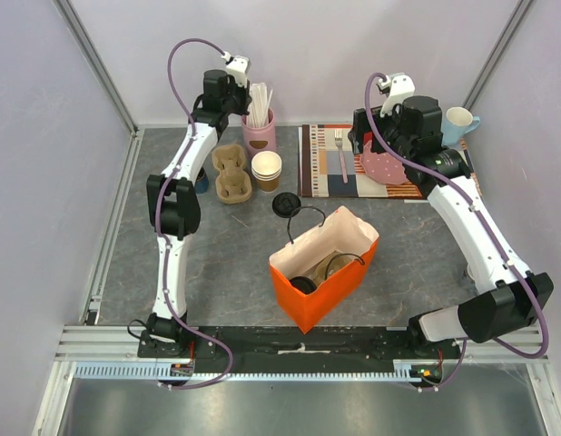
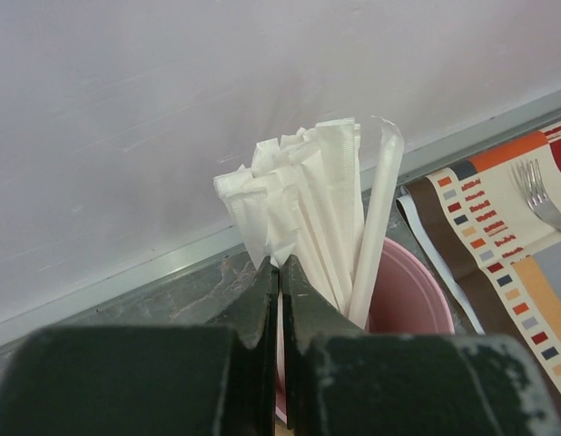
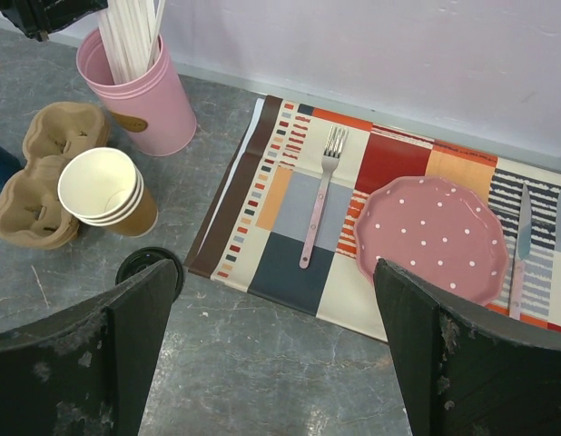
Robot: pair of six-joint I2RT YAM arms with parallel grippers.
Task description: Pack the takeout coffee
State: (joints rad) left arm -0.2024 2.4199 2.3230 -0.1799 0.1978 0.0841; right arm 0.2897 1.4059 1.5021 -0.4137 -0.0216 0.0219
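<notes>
We judge the small brown paper cup with its round black plastic lid (image 1: 304,283) to lie inside the orange paper bag (image 1: 308,307), centred on the table and toward our bases from both grippers. Our left gripper (image 2: 279,263) pinches a white paper-wrapped straw (image 2: 282,222) in the pink metal tumbler (image 2: 409,292). Our right gripper (image 3: 273,272), the nearer one, gapes wide over the striped placemat (image 3: 389,154).

The left gripper's (image 2: 279,269) dark jaws are pressed together, tips against the upper part of a bundle of paper-wrapped straws (image 2: 303,195) standing in a pink cup (image 2: 409,292). On the grey table (image 2: 185,292), a fork (image 2: 538,194) lies on a striped placemat (image 2: 498,238) at right.

Bag (image 1: 321,295) contents unclear, blue mug (image 1: 201,185) mostly hidden
</notes>
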